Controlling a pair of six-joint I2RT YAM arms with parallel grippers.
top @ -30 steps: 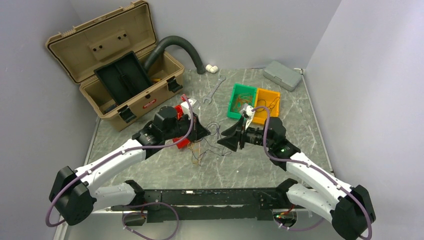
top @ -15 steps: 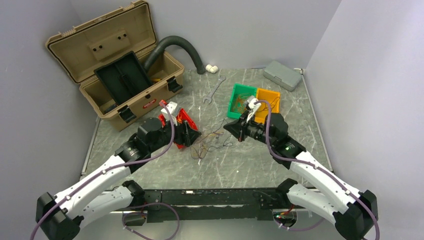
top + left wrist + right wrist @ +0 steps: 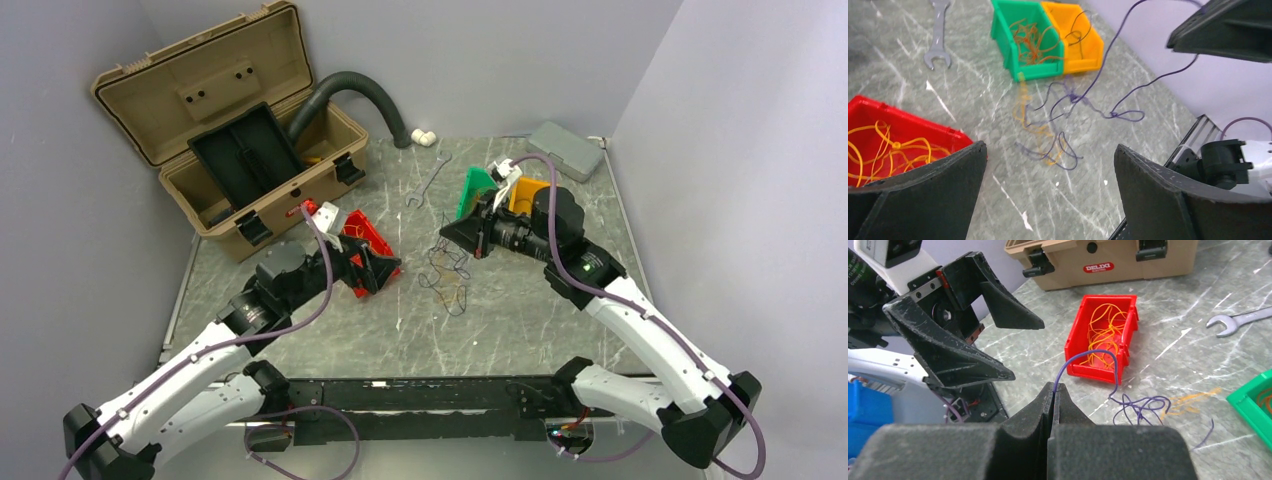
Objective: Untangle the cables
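Observation:
The cables are a loose tangle of thin purple and orange strands (image 3: pixel 446 273) on the table's middle. My right gripper (image 3: pixel 1055 386) is shut on one purple cable (image 3: pixel 1088 354), which arcs up from its tips and runs down into the purple knot (image 3: pixel 1139 405). Faint orange strands (image 3: pixel 1193 401) lie beside that knot. From above, the right gripper (image 3: pixel 450 235) hangs over the tangle with the strand drawn upward. My left gripper (image 3: pixel 1049 147) is open with nothing between its fingers, to the left of the tangle (image 3: pixel 1060 145) and next to the red bin (image 3: pixel 893 132).
The red bin (image 3: pixel 368 238) holds yellow-orange wires. A green bin (image 3: pixel 1028 42) with orange wires and an orange bin (image 3: pixel 1075 35) with a dark wire stand at the back. A wrench (image 3: pixel 428 178), an open tan toolbox (image 3: pixel 230 140), a dark hose (image 3: pixel 362 88) and a grey box (image 3: pixel 565 150) lie farther back.
The left gripper opened, let go of the tangle and drew back to the left. The right gripper shut on a purple cable and lifted it up and back, stretching the tangle.

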